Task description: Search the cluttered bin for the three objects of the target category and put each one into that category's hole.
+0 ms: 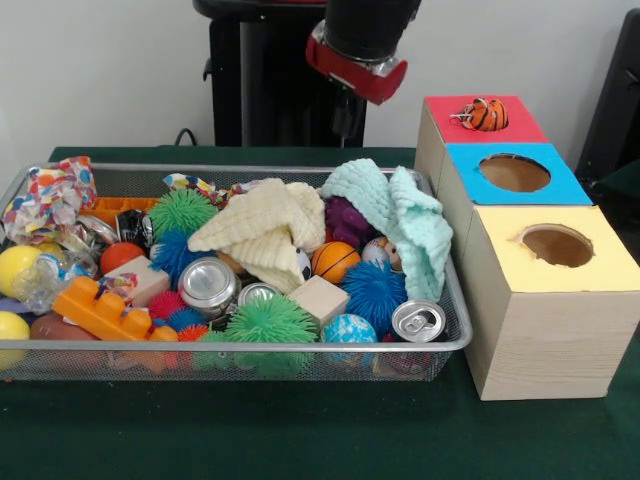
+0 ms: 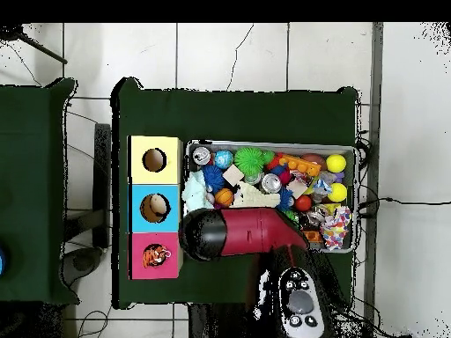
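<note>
A dark green cloth-covered tabletop (image 1: 300, 430) carries two groups of things. A shallow silver wire-mesh bin (image 1: 240, 345), rectangular and heaped with toys, cans and cloths, rests on it and fills most of the front view from the 9 o'clock side to well past the centre. Just beside the bin, toward 3 o'clock, a row of three pale wooden boxes stands directly on the cloth, touching one another: a yellow-topped box (image 1: 560, 300) nearest the 5 o'clock corner, a blue-topped box (image 1: 515, 185) behind it, and a red-topped box (image 1: 480, 125) farthest back, toward 1 o'clock. In the overhead view the same row lies at 9 o'clock of the bin, and bare green cloth (image 2: 238, 110) borders both.
</note>
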Motion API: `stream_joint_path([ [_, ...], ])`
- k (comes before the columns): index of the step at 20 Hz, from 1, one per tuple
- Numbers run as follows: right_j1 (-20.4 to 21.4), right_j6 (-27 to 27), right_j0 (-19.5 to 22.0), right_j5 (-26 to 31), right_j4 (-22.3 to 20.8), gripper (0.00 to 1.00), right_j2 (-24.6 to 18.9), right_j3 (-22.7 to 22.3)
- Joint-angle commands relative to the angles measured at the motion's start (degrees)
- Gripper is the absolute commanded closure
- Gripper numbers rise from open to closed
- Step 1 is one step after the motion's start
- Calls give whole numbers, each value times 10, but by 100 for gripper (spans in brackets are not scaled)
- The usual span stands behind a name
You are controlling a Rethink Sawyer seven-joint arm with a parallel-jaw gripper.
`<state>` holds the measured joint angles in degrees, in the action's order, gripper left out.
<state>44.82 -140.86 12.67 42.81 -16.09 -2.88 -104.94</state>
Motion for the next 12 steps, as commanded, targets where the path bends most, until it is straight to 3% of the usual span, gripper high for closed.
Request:
stream_joint_path([
  [1,80,-64,2,11,48,100,21,-67],
  [8,136,-34,3,40,65,100,26,-77],
  [12,107,-65,-4,-27,88,100,21,-121],
])
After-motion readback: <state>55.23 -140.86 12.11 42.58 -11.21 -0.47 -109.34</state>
